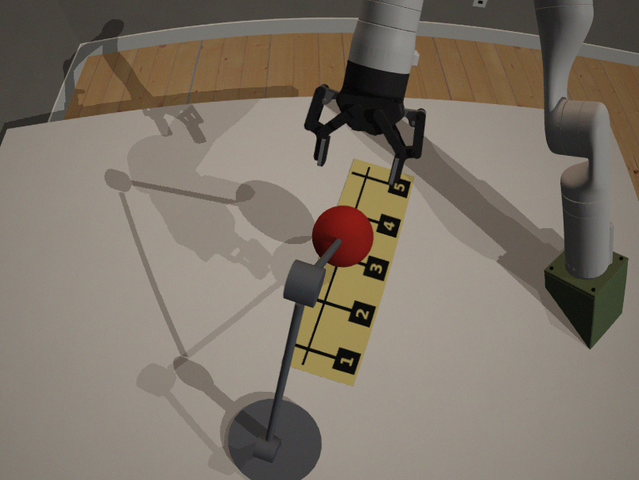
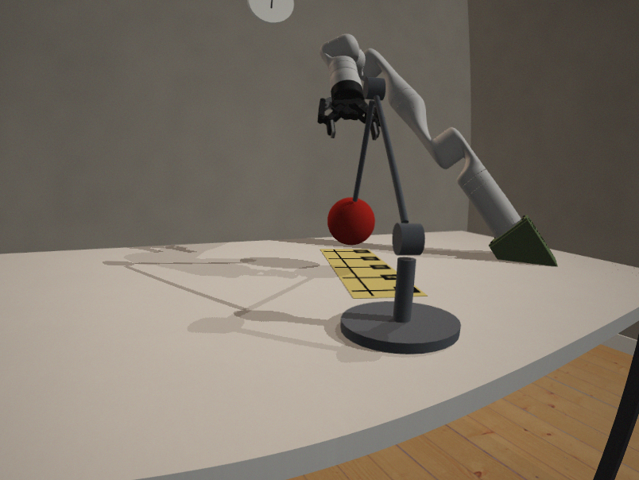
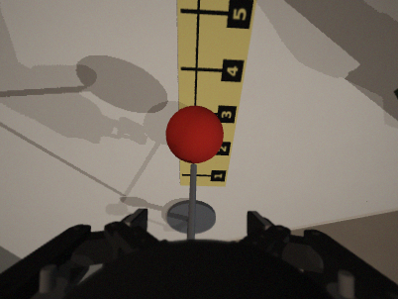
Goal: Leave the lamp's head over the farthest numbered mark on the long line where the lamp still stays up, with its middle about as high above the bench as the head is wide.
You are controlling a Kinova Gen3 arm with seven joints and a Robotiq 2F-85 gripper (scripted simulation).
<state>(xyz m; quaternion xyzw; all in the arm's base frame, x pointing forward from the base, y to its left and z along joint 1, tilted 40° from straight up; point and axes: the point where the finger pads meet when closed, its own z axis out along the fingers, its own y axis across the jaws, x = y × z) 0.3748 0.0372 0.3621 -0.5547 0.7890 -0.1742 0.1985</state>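
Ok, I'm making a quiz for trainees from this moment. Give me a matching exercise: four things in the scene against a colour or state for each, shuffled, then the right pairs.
Things:
1. lamp head
2. end effector
3. numbered strip
4. lamp base

Colour or state:
A. dark grey disc resting on the bench
B. open, holding nothing, raised above the bench
C. yellow with black marks, lying flat
D. red ball hanging from a thin rod

Pairs: 1-D, 2-B, 3-C, 4-A
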